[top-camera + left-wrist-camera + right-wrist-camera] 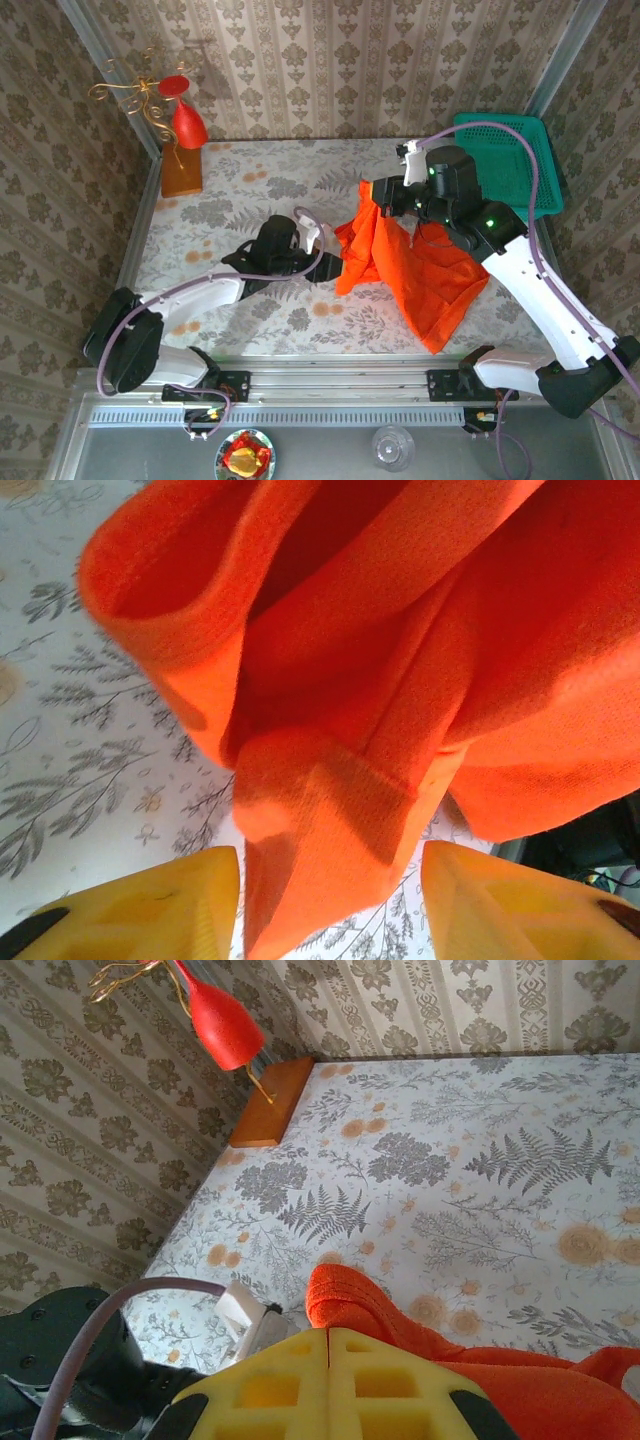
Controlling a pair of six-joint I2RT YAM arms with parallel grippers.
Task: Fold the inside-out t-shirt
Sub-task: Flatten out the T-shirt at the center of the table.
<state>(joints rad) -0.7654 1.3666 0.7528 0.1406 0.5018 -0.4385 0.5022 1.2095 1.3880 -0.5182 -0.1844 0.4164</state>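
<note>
Item: t-shirt, orange-red, soft, creased. Position: partly lifted off the table, right of centre. Its upper end is drawn up into a peak and the lower body trails on the cloth toward the near edge.

Right gripper: clamped on the peak of the t-shirt, with the yellow pads pressed flat together and fabric bunched just beyond them. The purpose is probably to hang the garment so that its folds drop open and an edge can be found.

Left gripper: jaws spread, with the yellow fingers on either side of a hanging hemmed fold, perhaps a sleeve. No contact with the fold can be seen. It is apparently placed to take a second hold.

Containers:
- Green basket, far right corner, partly behind the right arm. The exposed part shows nothing inside.
- Shiny dish, near ledge, holding something red and gold.
- Clear glass, near ledge, contents not discernible.

Other: red ornament on a wooden block, far left corner, well apart from the work.
</note>
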